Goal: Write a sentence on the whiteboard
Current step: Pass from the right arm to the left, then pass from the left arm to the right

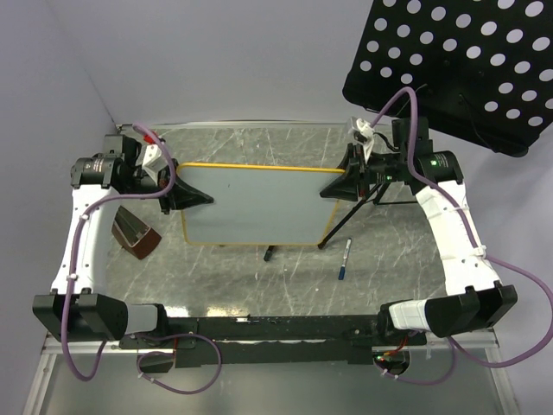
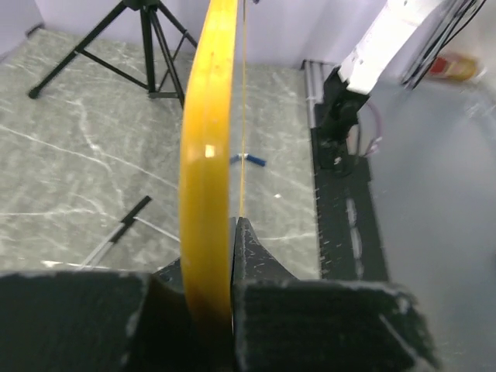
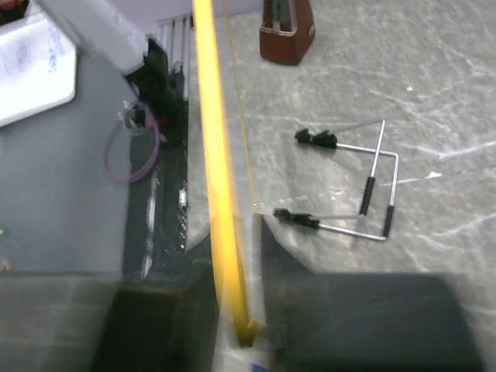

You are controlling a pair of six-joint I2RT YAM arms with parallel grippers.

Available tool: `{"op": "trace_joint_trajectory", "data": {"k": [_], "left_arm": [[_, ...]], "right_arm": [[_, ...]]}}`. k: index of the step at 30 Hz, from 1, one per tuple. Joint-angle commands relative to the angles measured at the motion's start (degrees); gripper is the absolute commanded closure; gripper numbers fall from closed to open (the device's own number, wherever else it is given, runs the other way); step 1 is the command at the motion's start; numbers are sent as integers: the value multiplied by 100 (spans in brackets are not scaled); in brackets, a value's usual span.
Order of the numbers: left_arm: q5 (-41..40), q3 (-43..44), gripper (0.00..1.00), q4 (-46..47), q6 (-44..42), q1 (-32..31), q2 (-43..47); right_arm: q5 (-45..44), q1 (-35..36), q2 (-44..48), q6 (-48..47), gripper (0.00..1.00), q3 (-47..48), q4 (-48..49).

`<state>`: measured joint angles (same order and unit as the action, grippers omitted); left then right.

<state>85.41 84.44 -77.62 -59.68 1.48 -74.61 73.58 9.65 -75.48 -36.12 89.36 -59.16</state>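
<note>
Top external view has the whiteboard [image 1: 259, 207] at the middle of the table [image 1: 259, 143], between my claws, its pale face turned up toward the overhead camera. My left claw [image 1: 206, 198] meets the board's left end and my right claw [image 1: 328, 190] meets its right end.

From my left wrist, the board's yellow rim [image 2: 208, 155] runs straight up out of the slot between my fingers [image 2: 254, 256], which are pressed together on it with no gap showing. That claw is closed down hard on the board.

From my right wrist, the same rim sits in the slot between my fingers [image 3: 349, 310], but the near part of the picture is blurred. I cannot tell whether that claw is pinching the board or standing a little off it.

A marker [image 1: 346, 258] lies on the table just beside the board's near right corner, apart from both claws. A brown block [image 1: 138, 232] rests on the table near my left arm. A bent wire stand [image 3: 366, 195] lies flat on the table in my right wrist view. A black panel full of holes [image 1: 458, 69] stands at the far right.
</note>
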Motion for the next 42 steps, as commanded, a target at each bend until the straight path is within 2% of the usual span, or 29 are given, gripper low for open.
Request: {"op": "trace_joint_trajectory", "data": {"k": [1, 2, 5, 11, 17, 25, 30, 34, 39, 42], "left_arm": [[1171, 231, 99, -33, -553, 160, 324], [1163, 204, 99, -33, -562, 230, 385], [1171, 125, 99, -16, -527, 405, 421], [1171, 151, 99, 2, -413, 634, 359], [1171, 309, 99, -7, -220, 766, 289], [1154, 406, 99, 2, -132, 758, 87], [1163, 318, 99, 2, -175, 591, 60], [1163, 283, 99, -7, -176, 415, 209], [1154, 195, 99, 11, -176, 345, 289], [1154, 195, 99, -16, -202, 327, 263]], "right_arm": [[174, 81, -28, 553, 50, 310, 361], [157, 90, -19, 623, 36, 319, 396], [-45, 81, -2, 737, 24, 345, 563], [-616, -77, 200, 1115, 17, 337, 993], [-924, -780, 701, 1371, 15, 187, 1337], [-846, -860, 1053, 1125, 14, -261, 1187], [-1344, -456, 764, 826, 14, -639, 1379], [-1294, -359, 395, 782, 14, -745, 1741], [-1241, 105, -212, 98, 14, -95, 1066], [-1083, 483, -353, -280, 20, 46, 636]]}}
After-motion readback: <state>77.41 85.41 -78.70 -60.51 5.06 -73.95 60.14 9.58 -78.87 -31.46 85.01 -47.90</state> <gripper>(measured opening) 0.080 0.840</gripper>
